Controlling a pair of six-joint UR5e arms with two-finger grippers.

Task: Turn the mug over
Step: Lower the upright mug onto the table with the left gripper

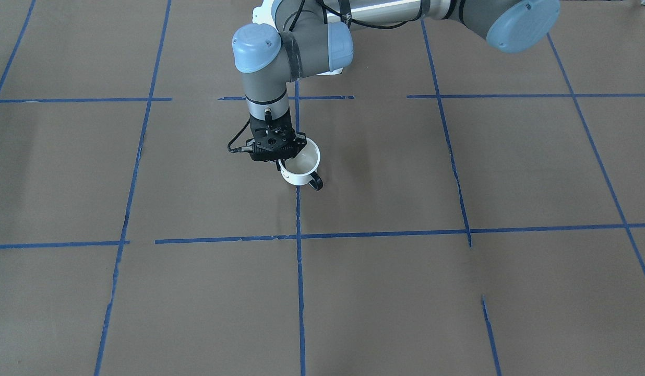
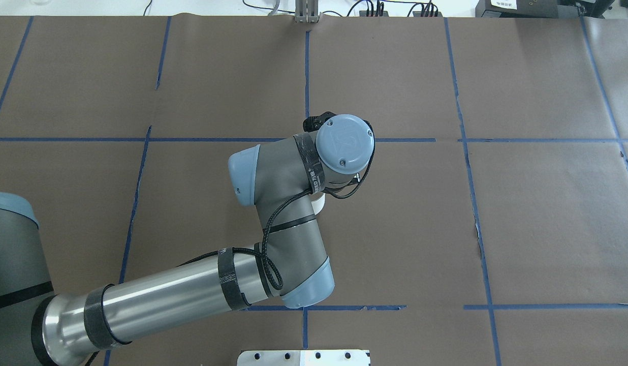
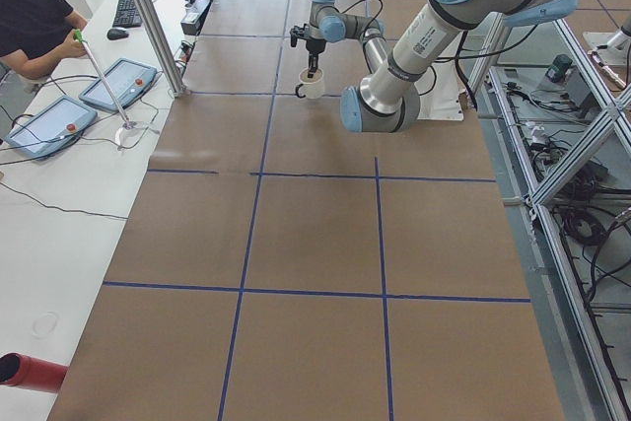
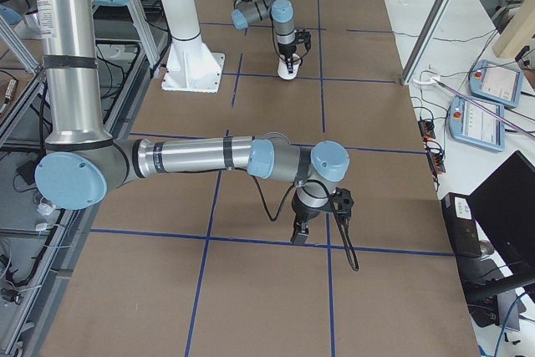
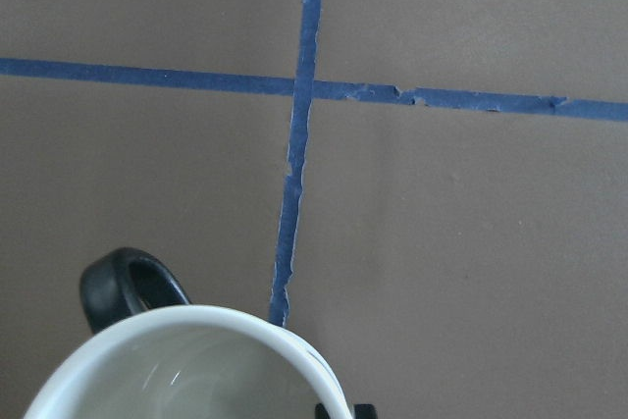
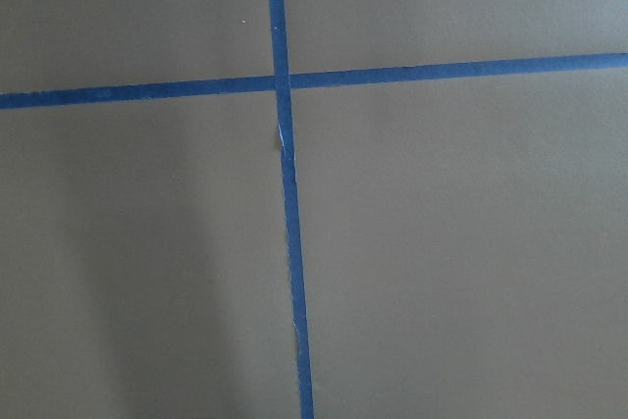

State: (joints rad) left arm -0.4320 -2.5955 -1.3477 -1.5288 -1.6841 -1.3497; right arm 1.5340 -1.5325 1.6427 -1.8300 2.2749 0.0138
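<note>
The white mug [image 1: 303, 167] stands mouth up near the table's middle, its black handle [image 1: 316, 182] pointing towards the operators' side. My left gripper [image 1: 281, 164] comes straight down on it and is shut on the rim wall on the side opposite the handle. The left wrist view shows the mug's open mouth [image 5: 186, 370] and handle [image 5: 123, 282]. The smiley face is hidden. In the overhead view only a sliver of the mug [image 2: 319, 203] shows under the wrist. My right gripper [image 4: 301, 236] hovers low over the paper away from the mug; I cannot tell if it is open or shut.
Brown paper with blue tape lines [image 1: 299, 236] covers the table. The robot's white base plate [image 4: 194, 73] sits at the robot's side. An operator [image 3: 35, 22] and tablets [image 3: 118, 84] are beside the table's far edge.
</note>
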